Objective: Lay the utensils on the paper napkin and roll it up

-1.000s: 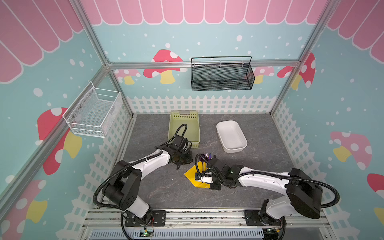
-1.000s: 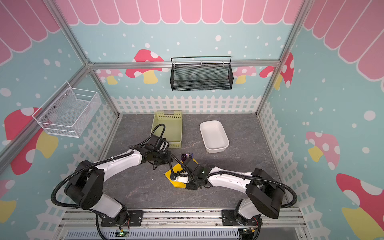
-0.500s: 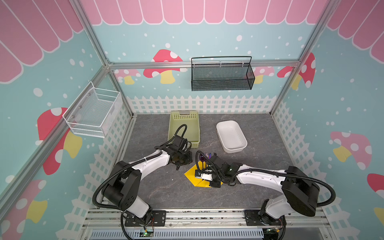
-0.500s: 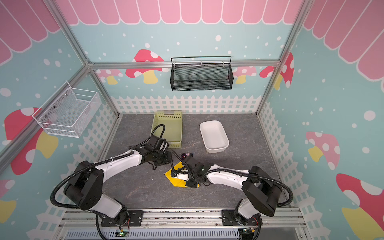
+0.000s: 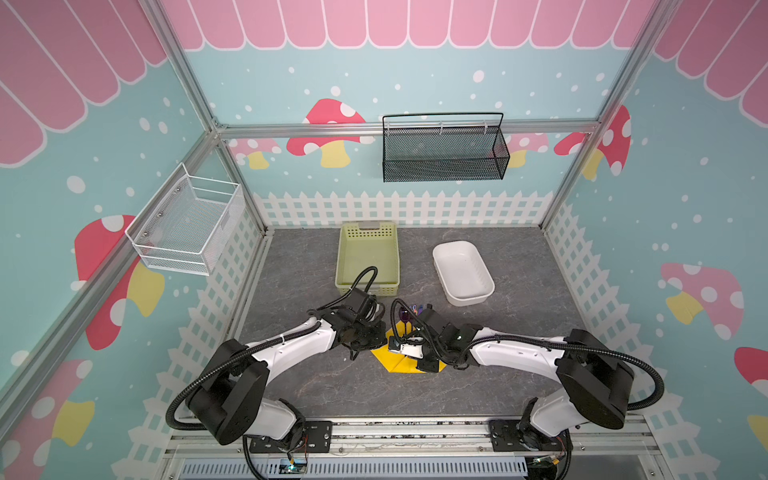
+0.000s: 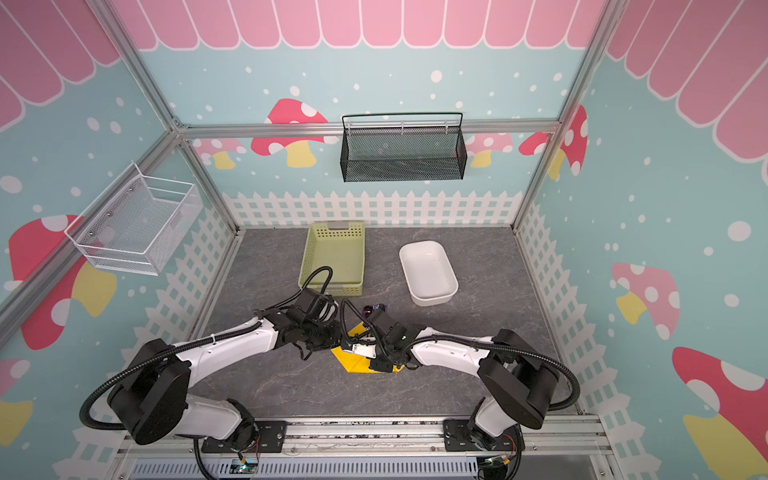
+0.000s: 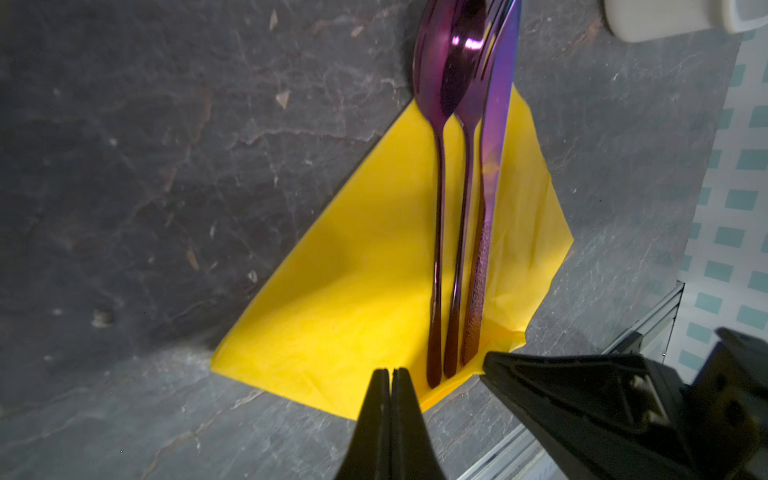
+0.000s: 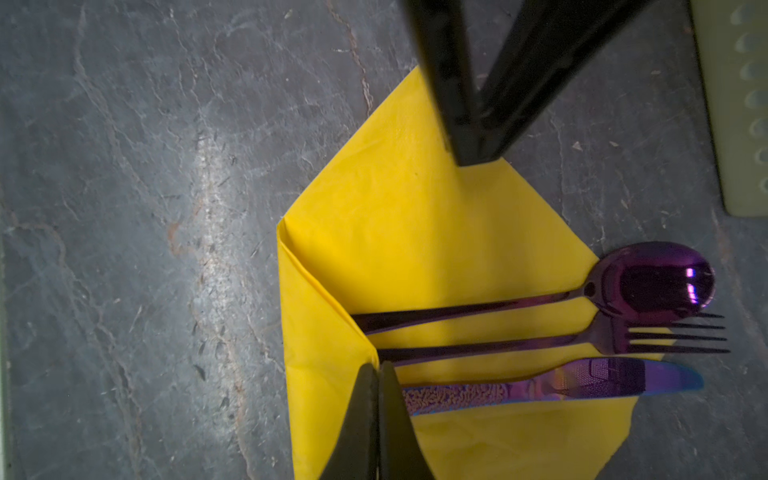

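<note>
The yellow paper napkin point(image 8: 415, 249) lies on the grey table, also seen in the left wrist view point(image 7: 353, 270) and in both top views point(image 5: 390, 362) point(image 6: 353, 362). The utensils lie side by side on it: a purple spoon point(image 8: 652, 282), a fork point(image 8: 623, 336) and a purple-blue knife point(image 8: 582, 382). Their heads point(image 5: 409, 311) stick out past the far edge. One corner stands folded up as a flap point(image 8: 320, 332) over the handle ends. My right gripper point(image 8: 379, 366) is shut with its tips pinching the flap's corner. My left gripper point(image 7: 390, 370) is shut and empty, its fingers point(image 8: 478, 124) over the napkin's left part.
A pale green basket point(image 5: 368, 253) and a white tub point(image 5: 463, 272) stand behind the napkin. A black mesh basket point(image 5: 442, 149) hangs on the back wall and a white wire basket point(image 5: 187, 226) on the left wall. The two wrists nearly meet over the napkin.
My right gripper has moved slightly away from the front edge. The left arm has moved towards the front edge.
</note>
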Motion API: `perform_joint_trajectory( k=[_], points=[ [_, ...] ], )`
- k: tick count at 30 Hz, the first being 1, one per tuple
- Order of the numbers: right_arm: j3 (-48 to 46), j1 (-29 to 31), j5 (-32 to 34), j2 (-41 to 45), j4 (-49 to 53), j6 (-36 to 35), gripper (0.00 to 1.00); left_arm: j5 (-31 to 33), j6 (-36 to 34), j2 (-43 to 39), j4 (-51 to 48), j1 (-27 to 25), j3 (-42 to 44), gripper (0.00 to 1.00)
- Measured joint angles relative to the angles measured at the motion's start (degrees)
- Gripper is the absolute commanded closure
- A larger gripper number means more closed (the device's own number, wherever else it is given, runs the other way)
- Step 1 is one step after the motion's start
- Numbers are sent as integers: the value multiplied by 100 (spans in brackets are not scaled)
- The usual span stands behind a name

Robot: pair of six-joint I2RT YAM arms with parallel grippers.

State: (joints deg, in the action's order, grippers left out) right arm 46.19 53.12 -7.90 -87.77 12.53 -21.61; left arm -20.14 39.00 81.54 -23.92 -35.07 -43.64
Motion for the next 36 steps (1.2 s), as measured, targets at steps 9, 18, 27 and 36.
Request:
perform_joint_trajectory(
  k=[9, 18, 27, 36],
  points=[
    [-20, -37, 85, -142, -149, 20, 92, -306, 656, -225, 592, -442, 734, 100],
    [-101, -50, 153, -142, -275, 72, 90, -531, 1154, -293, 1178, -586, 1137, 100],
    [-170, -63, 212, -142, -282, 190, 79, -664, 1379, -59, 1700, -706, 1292, 100],
    [-199, -63, 295, 363, -271, 662, 66, -675, 1462, 177, 1923, -730, 1285, 100]
  ],
)
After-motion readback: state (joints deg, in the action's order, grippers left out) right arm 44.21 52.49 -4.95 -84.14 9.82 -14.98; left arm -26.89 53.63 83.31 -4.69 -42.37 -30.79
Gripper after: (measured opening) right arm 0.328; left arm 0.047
